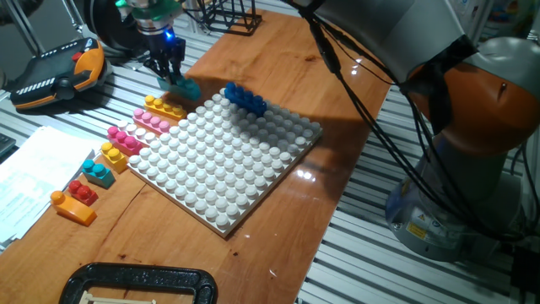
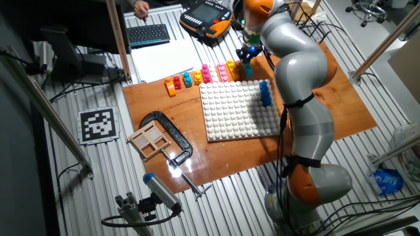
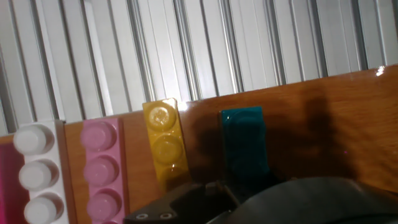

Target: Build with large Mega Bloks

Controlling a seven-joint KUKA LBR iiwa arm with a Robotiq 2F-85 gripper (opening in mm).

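Observation:
My gripper (image 1: 171,74) is low over the wooden table's far left corner, shut on one end of a teal brick (image 1: 184,87). In the hand view the teal brick (image 3: 244,146) runs under the hand, beside a yellow brick (image 3: 163,140) and a pink brick (image 3: 102,168). The brick is held above the table just off the white baseplate (image 1: 228,160). A dark blue brick (image 1: 245,99) stands on the baseplate's far corner. The yellow (image 1: 160,105), pink (image 1: 152,121) and magenta (image 1: 125,138) bricks lie in a row along the plate's left edge. My gripper also shows in the other fixed view (image 2: 248,56).
Further along the row are separate yellow, teal, red and orange bricks (image 1: 76,201). A teach pendant (image 1: 59,72) and papers (image 1: 34,169) lie left of the table. A black clamp (image 1: 139,283) holds the near edge. A wire rack (image 1: 228,17) stands behind.

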